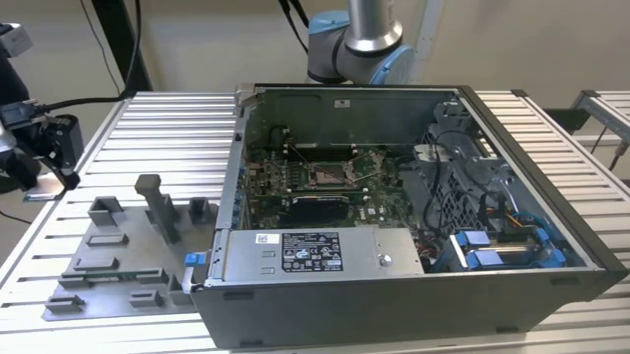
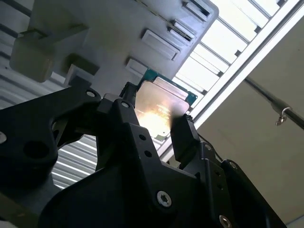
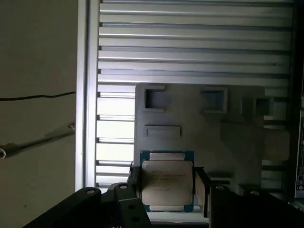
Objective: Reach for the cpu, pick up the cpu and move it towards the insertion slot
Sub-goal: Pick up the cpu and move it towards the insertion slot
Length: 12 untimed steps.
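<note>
The cpu [image 3: 167, 183], a pale silvery square chip on a thin green-edged board, sits between my gripper's [image 3: 168, 186] two black fingers [image 3: 135, 183]. They press on its opposite edges, so the gripper is shut on it. In the second wrist view the cpu [image 2: 159, 111] glints between the same fingers, held clear above the grey fixture plate [image 2: 118, 28]. In the exterior view my gripper [image 1: 47, 183] hangs at the table's left edge, far from the insertion slot [image 1: 330, 175]. The slot is a silver-framed socket on the green board inside the open computer case.
The grey fixture plate [image 1: 108, 295] with raised blocks and a tall post [image 1: 158, 206] lies on the slatted table between my gripper and the case [image 1: 414, 295]. The case walls stand high around the board. A power supply box [image 1: 315, 254] and cable bundles [image 1: 492, 243] fill its front and right.
</note>
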Available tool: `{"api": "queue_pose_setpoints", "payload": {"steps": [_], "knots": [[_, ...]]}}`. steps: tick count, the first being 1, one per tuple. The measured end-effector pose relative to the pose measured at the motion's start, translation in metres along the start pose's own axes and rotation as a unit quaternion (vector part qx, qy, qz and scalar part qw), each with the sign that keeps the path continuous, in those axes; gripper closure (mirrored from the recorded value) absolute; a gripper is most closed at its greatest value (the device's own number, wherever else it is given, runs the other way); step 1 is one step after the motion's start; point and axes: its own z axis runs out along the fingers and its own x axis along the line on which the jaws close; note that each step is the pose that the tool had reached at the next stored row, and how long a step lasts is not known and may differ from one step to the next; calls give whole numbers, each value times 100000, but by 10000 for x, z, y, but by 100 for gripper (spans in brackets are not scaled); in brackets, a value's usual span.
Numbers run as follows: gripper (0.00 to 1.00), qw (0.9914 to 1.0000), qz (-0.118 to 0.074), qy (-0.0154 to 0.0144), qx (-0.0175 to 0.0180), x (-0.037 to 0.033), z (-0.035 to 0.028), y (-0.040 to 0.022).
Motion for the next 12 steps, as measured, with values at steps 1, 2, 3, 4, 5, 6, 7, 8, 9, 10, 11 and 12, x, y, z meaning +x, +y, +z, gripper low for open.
{"api": "queue_pose_setpoints", "payload": {"steps": [1,2,3,4,5,6,7,8,9,10,11,12], "knots": [[100,100000,0,3,2,0,-8,0],[100,100000,2,2,-1,0,-16,1],[100,100000,0,-2,-2,0,-22,1],[100,100000,-1,0,-2,0,-29,1],[100,100000,0,-1,-2,0,-37,2],[100,100000,1,-2,-1,0,-45,2],[100,100000,0,6,2,0,-54,2],[100,100000,0,3,0,0,-62,2],[100,100000,0,-2,-3,0,-69,3],[100,100000,-1,-3,-2,0,-78,3],[100,100000,0,3,1,0,-86,3],[100,100000,0,3,1,0,-94,4]]}}
